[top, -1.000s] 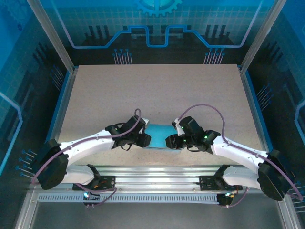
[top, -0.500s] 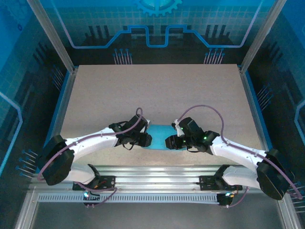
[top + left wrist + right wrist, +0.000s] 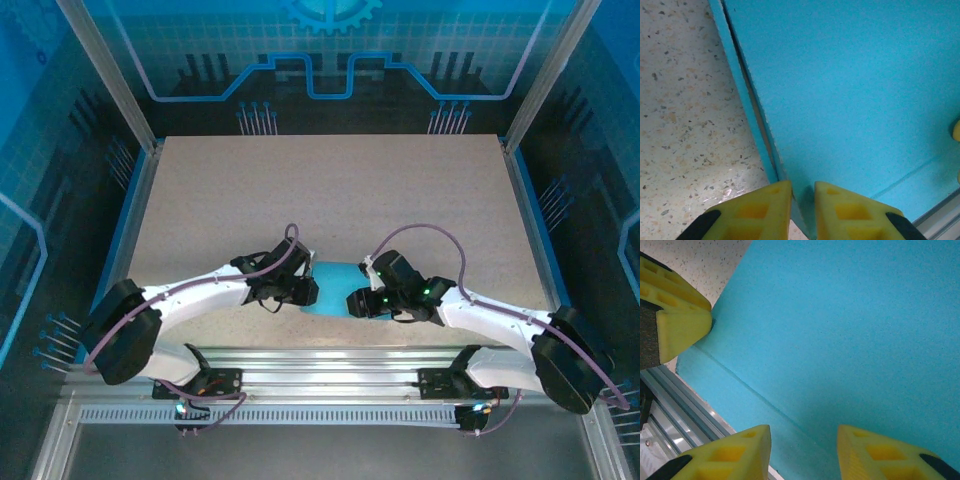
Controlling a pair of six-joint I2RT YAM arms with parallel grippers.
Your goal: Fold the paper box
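Note:
The paper box (image 3: 335, 284) lies flat and bright blue near the table's front edge, between my two grippers. In the left wrist view its left edge (image 3: 757, 125) runs down into the narrow gap of my left gripper (image 3: 802, 189), whose yellow fingers have closed in on that edge. My right gripper (image 3: 804, 434) stands open over the box's blue top (image 3: 840, 330), where a crease line runs toward its gap. From above, the left gripper (image 3: 305, 291) is at the box's left end and the right gripper (image 3: 358, 299) at its right end.
The speckled tabletop (image 3: 320, 190) stretches bare behind the box. An aluminium rail (image 3: 330, 362) runs along the front edge, right beside the box (image 3: 670, 405). Blue side walls and metal posts (image 3: 110, 80) enclose the table.
The left gripper's jaws have narrowed onto the box's left edge. The left arm shifted slightly right, and the right gripper sank a little lower over the box.

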